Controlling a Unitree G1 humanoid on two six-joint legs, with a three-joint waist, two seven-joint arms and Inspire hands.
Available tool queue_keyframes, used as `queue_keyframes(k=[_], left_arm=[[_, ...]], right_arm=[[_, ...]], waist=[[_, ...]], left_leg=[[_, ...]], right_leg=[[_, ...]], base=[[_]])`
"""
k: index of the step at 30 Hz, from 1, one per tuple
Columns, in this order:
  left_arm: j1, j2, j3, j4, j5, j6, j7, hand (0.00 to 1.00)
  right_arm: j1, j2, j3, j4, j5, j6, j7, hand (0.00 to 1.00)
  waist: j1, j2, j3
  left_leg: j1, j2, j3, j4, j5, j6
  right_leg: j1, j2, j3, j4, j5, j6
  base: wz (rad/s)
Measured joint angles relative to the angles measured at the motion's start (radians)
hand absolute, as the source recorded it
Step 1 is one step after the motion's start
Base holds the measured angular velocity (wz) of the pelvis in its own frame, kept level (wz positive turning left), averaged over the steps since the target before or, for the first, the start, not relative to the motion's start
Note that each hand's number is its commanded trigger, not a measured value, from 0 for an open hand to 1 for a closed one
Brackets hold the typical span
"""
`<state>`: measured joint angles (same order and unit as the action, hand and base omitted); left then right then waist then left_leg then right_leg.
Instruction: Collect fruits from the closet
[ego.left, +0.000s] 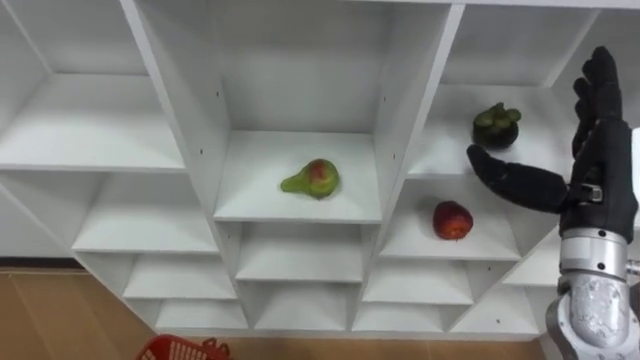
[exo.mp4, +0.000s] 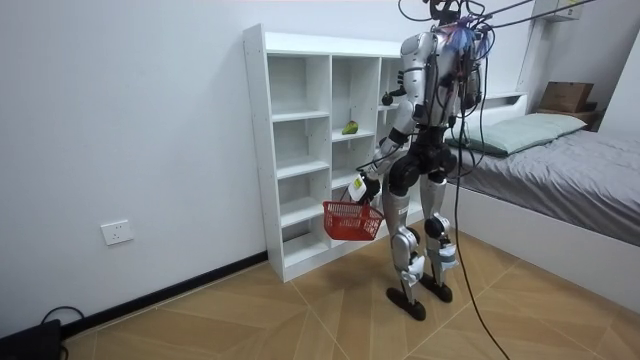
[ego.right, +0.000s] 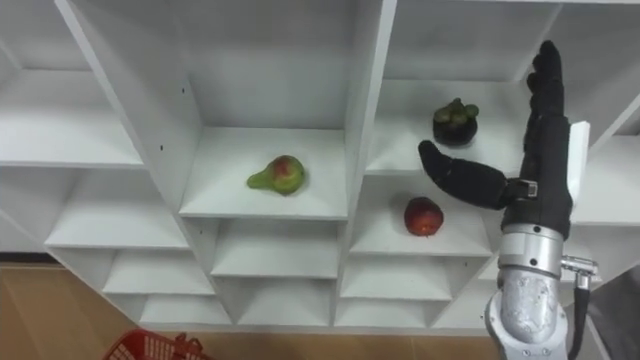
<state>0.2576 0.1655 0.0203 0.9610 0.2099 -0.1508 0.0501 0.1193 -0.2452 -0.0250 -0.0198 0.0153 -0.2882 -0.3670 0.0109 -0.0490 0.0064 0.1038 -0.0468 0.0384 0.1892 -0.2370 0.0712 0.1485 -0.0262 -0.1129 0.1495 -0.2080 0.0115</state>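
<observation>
The white closet (ego.left: 90, 130) stood on the wooden floor (exo.mp4: 300, 320) against a pale wall, its four columns split by boards into open compartments. In the second column from the left a green pear (ego.left: 312, 179) with a red blush lay on its side on one board, its narrow end pointing left. In the third column a dark round fruit (ego.left: 496, 124) with a green cap sat on a board, and a red fruit (ego.left: 452, 220) rested on the board directly below it.

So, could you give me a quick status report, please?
Right hand open, raised near mangosteen. Left hand shut on red basket. Pear, apple also shelved, nothing blocking.
</observation>
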Motion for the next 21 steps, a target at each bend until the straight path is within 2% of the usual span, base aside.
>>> queue_keyframes(k=[2,5,9,14,16,21], left_arm=[[0.000,0.008,0.000,-0.003,0.001,0.001,0.000,1.00],[0.001,0.009,-0.002,-0.022,0.002,0.007,0.000,1.00],[-0.003,0.009,-0.002,-0.037,0.044,0.036,0.002,1.00],[-0.003,0.009,-0.001,-0.041,0.054,0.044,0.006,1.00],[0.000,0.009,-0.001,-0.055,0.062,0.057,0.007,1.00],[0.002,0.010,-0.002,-0.060,0.061,0.059,0.018,1.00]], right_arm=[[-0.022,-0.005,0.000,0.031,0.017,0.003,0.000,0.00],[-0.045,-0.019,0.000,0.081,0.057,0.005,-0.001,0.00],[-0.072,-0.026,-0.001,0.118,0.091,0.030,-0.001,0.00],[-0.082,-0.035,-0.001,0.118,0.098,0.034,-0.001,0.00],[-0.093,-0.036,-0.001,0.118,0.098,0.050,-0.001,0.00],[-0.098,-0.036,-0.001,0.139,0.097,0.059,0.000,0.00]], waist=[[0.000,-0.003,0.0029],[0.001,-0.003,0.0032],[0.002,-0.003,0.0024],[0.012,-0.001,-0.0002],[0.013,-0.001,-0.0007],[0.018,-0.004,-0.0044]], left_leg=[[0.004,0.001,0.000,0.000,0.000,0.000],[0.007,0.000,-0.002,0.000,0.000,0.000],[-0.001,-0.001,-0.010,0.000,0.002,0.001],[-0.004,0.000,-0.015,0.001,0.003,0.000],[-0.005,0.000,-0.016,0.002,0.003,-0.001],[-0.004,-0.001,-0.019,0.008,0.003,0.000]], right_leg=[[0.005,0.001,-0.002,0.000,0.000,-0.001],[0.011,-0.001,-0.012,0.001,0.000,0.000],[0.008,-0.002,-0.027,0.001,0.002,-0.001],[0.007,-0.001,-0.031,0.001,0.002,-0.001],[0.007,-0.002,-0.036,0.001,0.002,-0.001],[0.010,-0.003,-0.043,0.001,0.002,-0.001]], base=[[0.02],[0.02],[0.07],[0.03],[0.00],[0.03]])
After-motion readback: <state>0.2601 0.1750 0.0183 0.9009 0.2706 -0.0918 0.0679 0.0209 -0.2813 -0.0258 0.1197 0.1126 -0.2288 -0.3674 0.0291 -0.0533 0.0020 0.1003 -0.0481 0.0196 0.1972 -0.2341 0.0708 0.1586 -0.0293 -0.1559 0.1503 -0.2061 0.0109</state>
